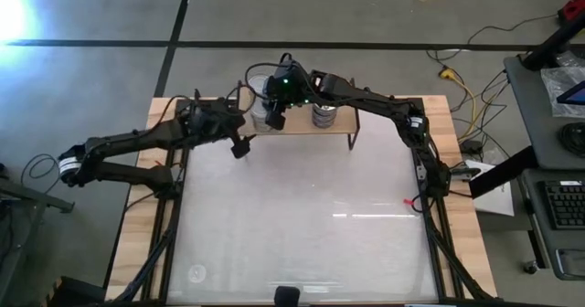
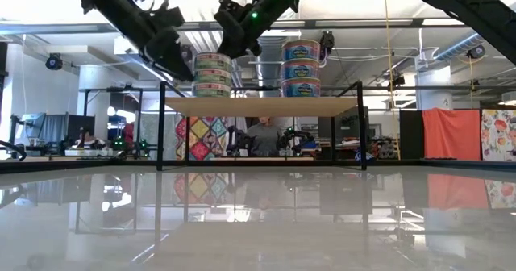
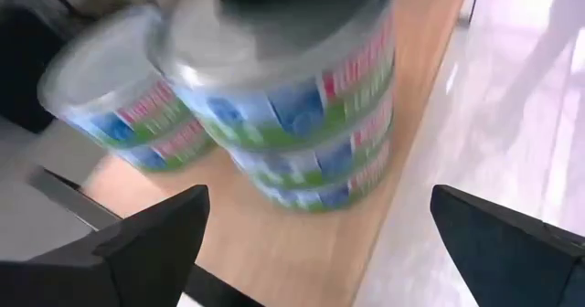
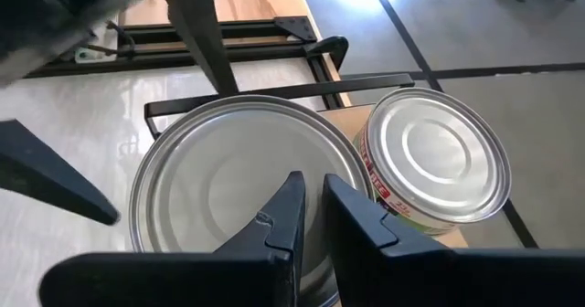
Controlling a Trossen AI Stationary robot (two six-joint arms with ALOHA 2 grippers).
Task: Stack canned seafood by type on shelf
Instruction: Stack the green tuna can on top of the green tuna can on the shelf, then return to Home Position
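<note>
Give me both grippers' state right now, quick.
Left gripper: open, empty, facing the can stack at the shelf edge.
Right gripper: fingers nearly together, holding nothing, above the top can.

Three can stacks (image 2: 213, 74) (image 2: 301, 67) upright, two close together, on wooden shelf (image 2: 262, 106)
</note>
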